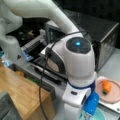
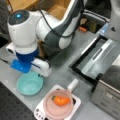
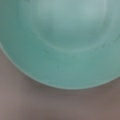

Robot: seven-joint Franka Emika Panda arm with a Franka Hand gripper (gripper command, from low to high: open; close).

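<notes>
A teal bowl (image 2: 29,83) sits on the grey counter, and its inside (image 3: 70,37) fills the wrist view. My gripper (image 2: 40,74) hangs just over the bowl's rim at a front view's right side; in a front view it shows at the bottom edge (image 1: 87,116) above the bowl (image 1: 100,115). No fingers show in the wrist view, and nothing is seen held. An orange carrot (image 2: 61,100) with a green top lies on a pink plate (image 2: 53,110), which rests on a white tray beside the bowl. The carrot (image 1: 107,86) and the plate (image 1: 112,97) show in both front views.
A dark toaster oven (image 1: 107,35) stands behind with its door (image 2: 100,57) folded down onto the counter. A wooden block (image 1: 22,92) sits beside the arm. The arm's white body (image 1: 75,60) covers much of the counter.
</notes>
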